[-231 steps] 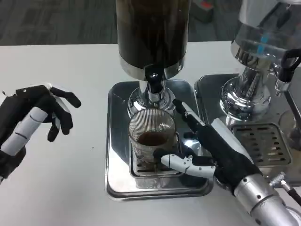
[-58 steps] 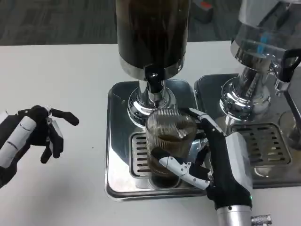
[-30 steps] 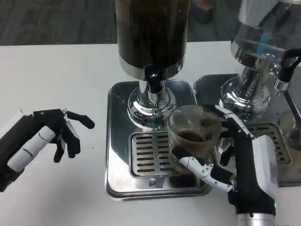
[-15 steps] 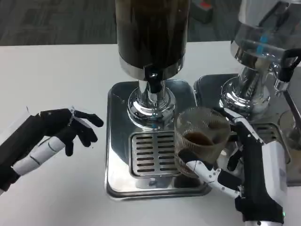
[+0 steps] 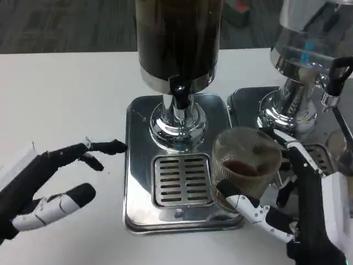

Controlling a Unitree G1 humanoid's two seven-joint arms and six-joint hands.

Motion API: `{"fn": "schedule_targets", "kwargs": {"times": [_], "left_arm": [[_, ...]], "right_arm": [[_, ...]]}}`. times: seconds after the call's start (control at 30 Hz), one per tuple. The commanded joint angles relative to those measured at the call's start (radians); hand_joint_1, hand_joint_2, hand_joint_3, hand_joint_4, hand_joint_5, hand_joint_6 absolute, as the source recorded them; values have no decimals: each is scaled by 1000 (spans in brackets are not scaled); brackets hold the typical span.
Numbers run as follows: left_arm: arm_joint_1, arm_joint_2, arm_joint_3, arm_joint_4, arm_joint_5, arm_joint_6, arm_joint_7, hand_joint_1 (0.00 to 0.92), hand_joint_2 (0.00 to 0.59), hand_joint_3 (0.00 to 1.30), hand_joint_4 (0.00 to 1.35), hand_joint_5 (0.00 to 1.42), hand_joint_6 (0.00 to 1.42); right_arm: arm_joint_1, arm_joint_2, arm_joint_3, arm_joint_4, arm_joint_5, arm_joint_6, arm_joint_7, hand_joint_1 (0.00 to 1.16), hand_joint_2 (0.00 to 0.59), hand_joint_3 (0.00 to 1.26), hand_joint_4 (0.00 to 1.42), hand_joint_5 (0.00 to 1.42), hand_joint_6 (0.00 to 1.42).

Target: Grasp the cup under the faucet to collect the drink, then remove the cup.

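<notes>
Head view, cup: the ribbed glass cup (image 5: 245, 167), with a shallow layer of dark drink in the bottom, is lifted and sits to the right of the faucet (image 5: 180, 96). A few seconds ago it stood on the grate directly under the spout; it has since travelled right and toward the robot, over the right edge of the drip tray (image 5: 138, 182).

Head view, right hand: the right hand (image 5: 300, 212) holds the cup, with a white finger curled across its lower front and black fingers up behind its right side. The hand has carried the cup clear of the grate (image 5: 182, 179), which now lies bare.

Head view, left hand: the left hand (image 5: 52, 185) holds nothing, fingers spread wide, one black fingertip reaching close to the tray's left rim. Earlier its fingers were curled in and it sat farther left; it has opened and drifted toward the tray.

Head view, dispenser: the dark drink dispenser (image 5: 177, 41) stands over the tray, and no stream is visible at the spout.

Meaning for the task: collecting looks finished and removal is under way. What seems left is setting the cup down.
</notes>
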Motion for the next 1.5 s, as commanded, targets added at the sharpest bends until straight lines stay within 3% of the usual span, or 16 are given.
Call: {"fn": "schedule_targets", "kwargs": {"times": [0.03,0.3,0.77,1.1,1.5], "left_arm": [[26,37,-12,-15,28,-70,21,0,139,299,190,201,417],[57,81,-29,-24,68,-146,50,0,134,214,55,74,287],[85,150,-93,-20,117,-229,89,0,117,168,0,10,242],[112,182,-143,-41,101,-245,118,0,112,166,0,7,240],[100,204,-160,-34,105,-251,143,0,106,165,0,6,239]], "right_arm": [[20,-5,-7,-65,6,-33,8,851,188,555,596,835,1206],[60,-9,-10,-114,6,-35,28,823,190,556,602,845,1207],[117,-16,-1,-164,4,-46,48,816,193,571,618,861,1224],[158,-12,2,-195,2,-60,47,827,190,571,621,871,1239],[167,-9,-2,-194,-4,-73,37,837,188,585,629,890,1260]]}}
